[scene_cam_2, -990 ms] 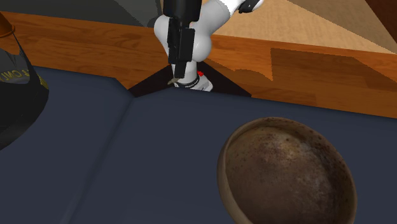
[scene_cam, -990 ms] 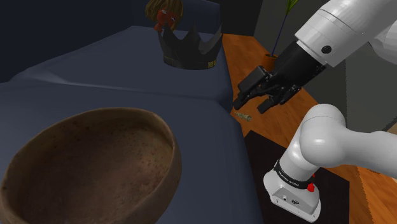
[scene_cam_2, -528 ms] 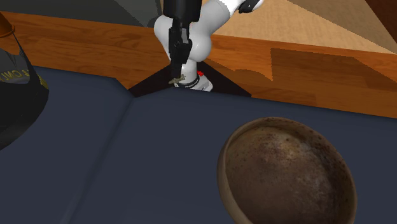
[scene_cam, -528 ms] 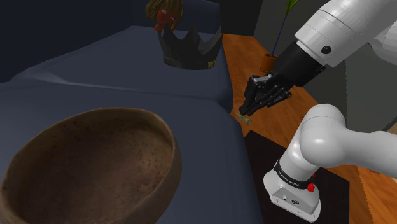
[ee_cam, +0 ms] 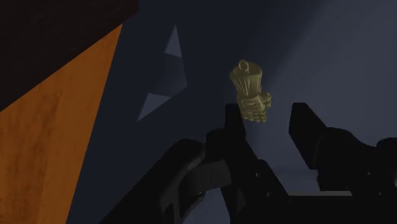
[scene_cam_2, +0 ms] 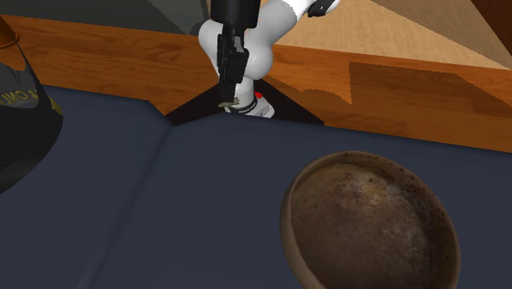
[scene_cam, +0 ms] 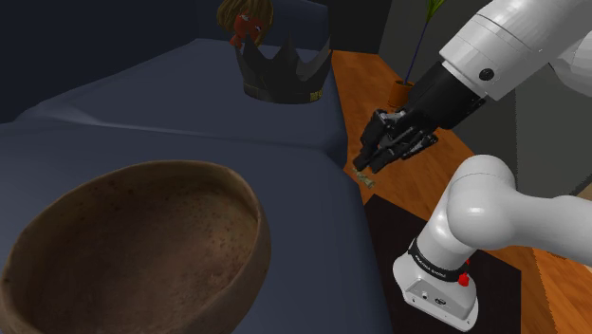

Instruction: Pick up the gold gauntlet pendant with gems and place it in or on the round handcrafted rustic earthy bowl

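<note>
The small gold gauntlet pendant [ee_cam: 250, 92] lies just off the dark blue cushioned surface, close to its edge by the wooden floor [scene_cam: 363, 177] [scene_cam_2: 230, 105]. My black gripper [ee_cam: 267, 118] hovers just over it [scene_cam: 373, 159] [scene_cam_2: 228, 86]. Its fingers [ee_cam: 232, 127] stand a little apart, and the pendant sits just beyond the tips, not clasped. The round brown earthy bowl [scene_cam: 249, 204] stands empty on the blue surface, in the shoulder view's lower left and well away from the pendant [scene_cam_2: 287, 215].
A black crown [scene_cam: 285, 74] with a red-and-brown figure [scene_cam: 245, 24] behind it stands at the far end of the blue surface. It shows again at the second exterior view's left [scene_cam_2: 25, 123]. Orange wooden floor [scene_cam: 379, 90] runs beside the surface. My stand [scene_cam: 441, 285] is at lower right.
The widely spread fingers have drawn in to a narrow gap, and the hand has settled closer over the pendant. The pendant still lies just off the blue surface.
</note>
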